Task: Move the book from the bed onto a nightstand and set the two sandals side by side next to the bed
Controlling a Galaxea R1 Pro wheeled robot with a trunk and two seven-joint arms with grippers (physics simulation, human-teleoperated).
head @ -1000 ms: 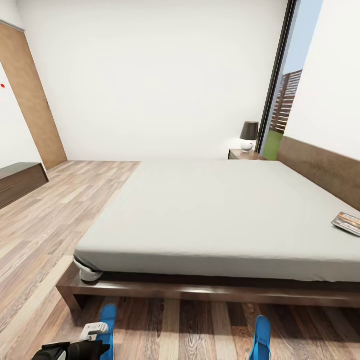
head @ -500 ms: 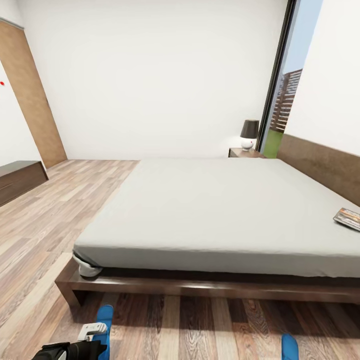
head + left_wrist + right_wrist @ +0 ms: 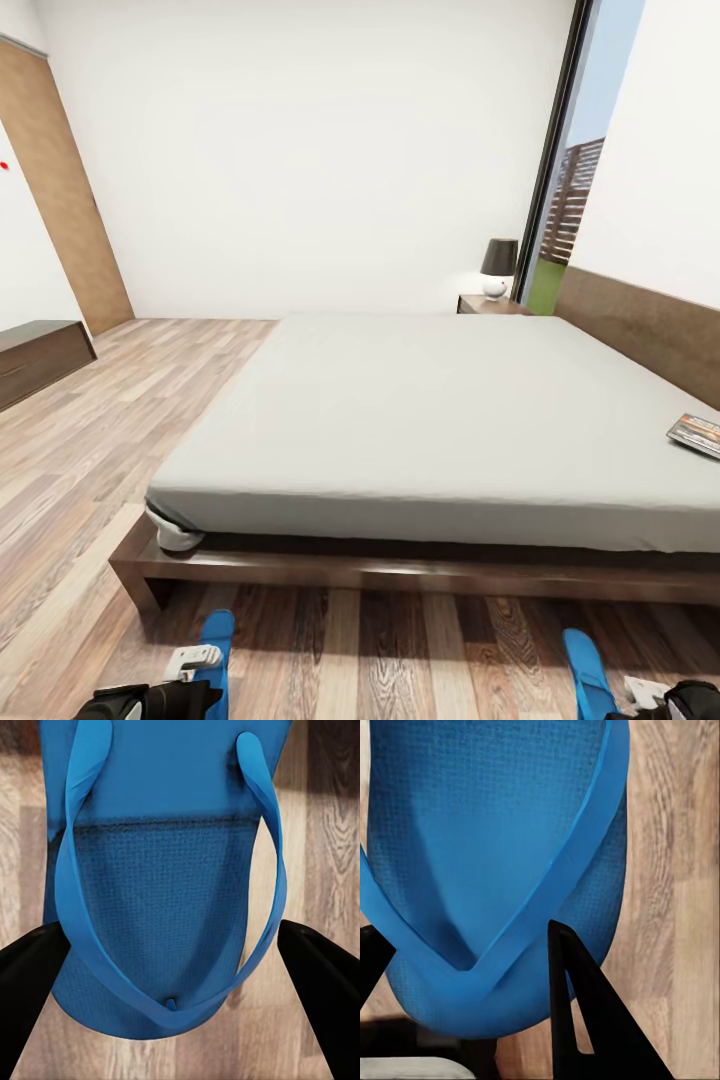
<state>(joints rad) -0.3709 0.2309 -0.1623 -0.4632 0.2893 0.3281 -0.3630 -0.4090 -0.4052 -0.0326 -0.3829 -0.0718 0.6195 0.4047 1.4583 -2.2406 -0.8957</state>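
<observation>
The bed [image 3: 440, 420] fills the middle of the head view, and the book [image 3: 696, 433] lies on its mattress at the far right edge. A nightstand [image 3: 488, 305] with a lamp stands beyond the bed by the window. One blue sandal [image 3: 215, 648] [image 3: 161, 915] is on the floor in front of the bed frame, with my left gripper [image 3: 200, 665] [image 3: 174, 926] open and a finger on each side of it. The other sandal [image 3: 585, 668] [image 3: 487, 855] is to the right, and my right gripper [image 3: 640, 690] [image 3: 472, 934] is open at its end.
A brown door [image 3: 60, 190] and a low dark cabinet [image 3: 35, 360] stand at the left wall. Wood-plank floor [image 3: 110, 430] stretches left of the bed. A tall window [image 3: 575, 190] and the headboard [image 3: 640, 330] are at the right.
The right sandal has shifted to the right along the floor edge, and my right gripper has come into view beside it. The left gripper and its sandal have stayed put.
</observation>
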